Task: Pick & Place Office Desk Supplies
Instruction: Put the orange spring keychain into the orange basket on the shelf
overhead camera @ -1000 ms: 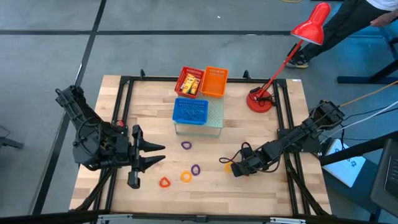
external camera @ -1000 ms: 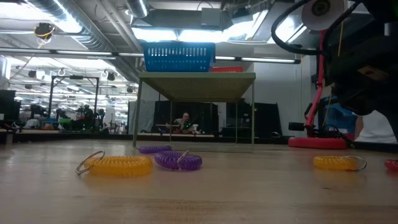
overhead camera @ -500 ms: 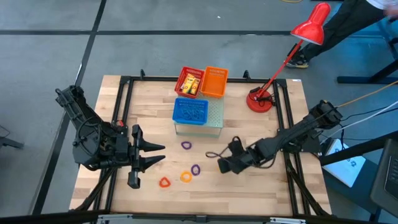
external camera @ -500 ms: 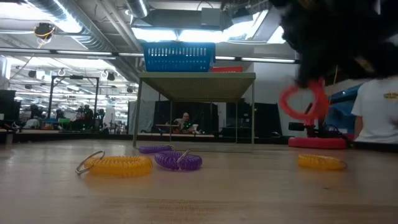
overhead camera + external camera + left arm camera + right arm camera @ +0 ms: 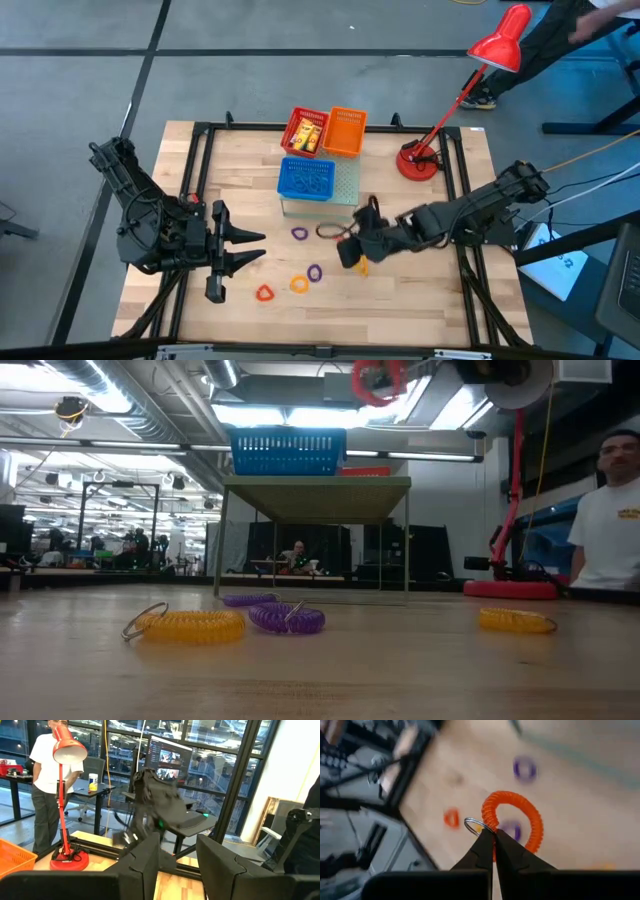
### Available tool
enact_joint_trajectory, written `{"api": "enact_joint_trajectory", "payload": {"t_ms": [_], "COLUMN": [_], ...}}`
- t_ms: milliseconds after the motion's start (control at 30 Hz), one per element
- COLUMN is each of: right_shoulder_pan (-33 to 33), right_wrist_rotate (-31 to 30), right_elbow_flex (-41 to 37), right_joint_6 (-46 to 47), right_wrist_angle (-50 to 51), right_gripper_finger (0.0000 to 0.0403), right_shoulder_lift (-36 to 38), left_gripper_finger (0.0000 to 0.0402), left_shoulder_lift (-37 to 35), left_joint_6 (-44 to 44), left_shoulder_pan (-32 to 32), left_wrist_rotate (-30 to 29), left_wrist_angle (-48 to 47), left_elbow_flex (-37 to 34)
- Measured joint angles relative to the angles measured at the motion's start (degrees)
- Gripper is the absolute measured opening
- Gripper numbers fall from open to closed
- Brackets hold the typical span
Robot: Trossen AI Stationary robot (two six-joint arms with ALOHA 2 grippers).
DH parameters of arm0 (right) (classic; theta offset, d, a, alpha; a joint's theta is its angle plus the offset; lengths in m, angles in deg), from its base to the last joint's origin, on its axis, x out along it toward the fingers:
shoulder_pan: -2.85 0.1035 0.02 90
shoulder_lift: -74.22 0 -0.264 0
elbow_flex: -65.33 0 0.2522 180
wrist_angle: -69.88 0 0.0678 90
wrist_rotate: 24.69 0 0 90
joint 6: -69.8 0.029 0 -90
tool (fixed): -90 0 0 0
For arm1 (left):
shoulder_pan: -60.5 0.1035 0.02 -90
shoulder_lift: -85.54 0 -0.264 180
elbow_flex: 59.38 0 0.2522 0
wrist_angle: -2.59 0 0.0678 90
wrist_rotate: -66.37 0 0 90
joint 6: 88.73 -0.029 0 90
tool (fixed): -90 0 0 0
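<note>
The right gripper (image 5: pixel 345 238) hangs above the middle of the table (image 5: pixel 420 300), just in front of the blue basket (image 5: pixel 307 178) on its small stand. Its fingers (image 5: pixel 485 851) are pinched tight on an orange-red coil loop (image 5: pixel 512 820), which has a metal ring at the pinch. From table height, the same loop (image 5: pixel 378 377) shows high up, above the level of the blue basket.

Below it, other coil loops lie loose on the wood: a purple one (image 5: pixel 299 233) nearest the stand, another purple one (image 5: pixel 315 271), a yellow-orange one (image 5: pixel 299 284) just beside that, and a red one (image 5: pixel 264 293) further toward the left arm. One more yellow loop (image 5: pixel 362 267) lies on the wood under the right arm.

Behind the blue basket sit a red basket (image 5: pixel 305 130) with yellow blocks (image 5: pixel 309 135) in it and an orange basket (image 5: pixel 346 131), side by side. A red lamp (image 5: pixel 418 158) stands on the back right of the table.

The left gripper (image 5: pixel 240 251) waits high over the left side, fingers spread apart and holding nothing.

A person in a white shirt (image 5: pixel 608 525) stands beyond the table.
</note>
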Motion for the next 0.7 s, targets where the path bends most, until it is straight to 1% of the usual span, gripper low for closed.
{"api": "enact_joint_trajectory", "payload": {"t_ms": [100,233,267,367,433,467,600,633,700], "right_shoulder_pan": [-3.6,-9.3,-10.9,-15.7,-18.3,-19.3,-22.2,-22.7,-23.6], "right_wrist_rotate": [-2.7,-4.5,-4.5,-3.1,-2.1,-1.4,0.4,0.7,1.0], "right_elbow_flex": [4.6,10.0,11.2,14.0,15.2,15.8,17.8,18.0,18.0], "right_joint_6": [-6.4,-15.8,-18.4,-24.9,-28.0,-29.2,-32.7,-33.4,-33.8], "right_wrist_angle": [3.7,7.1,7.5,8.0,8.0,8.0,7.9,7.9,8.2], "right_gripper_finger": [0.0001,0.0001,0.0001,0.0001,0.0001,0.0001,0.0001,0.0001,0.0001], "right_shoulder_lift": [0.1,0.1,0.1,0.1,0.1,0.1,0.1,0.1,0.1], "left_gripper_finger": [0.0125,0.0125,0.0125,0.0125,0.0125,0.0125,0.0125,0.0125,0.0125], "left_shoulder_lift": [0.0,0.0,0.0,-0.1,-0.7,-1.5,-5.5,-6.8,-10.6], "left_joint_6": [0.0,-0.1,0.1,-0.6,-0.9,-1.1,-3.0,-2.6,0.1], "left_shoulder_pan": [0.0,0.0,0.0,1.1,2.2,2.9,7.1,8.0,9.4], "left_wrist_rotate": [0.0,0.1,1.0,9.5,12.9,15.8,31.4,34.3,36.6], "left_wrist_angle": [0.0,0.0,-0.1,-0.1,-1.0,-1.8,-1.8,-2.5,-4.3], "left_elbow_flex": [0.0,0.0,0.0,0.0,0.0,-0.1,-0.1,-1.0,-5.3]}}
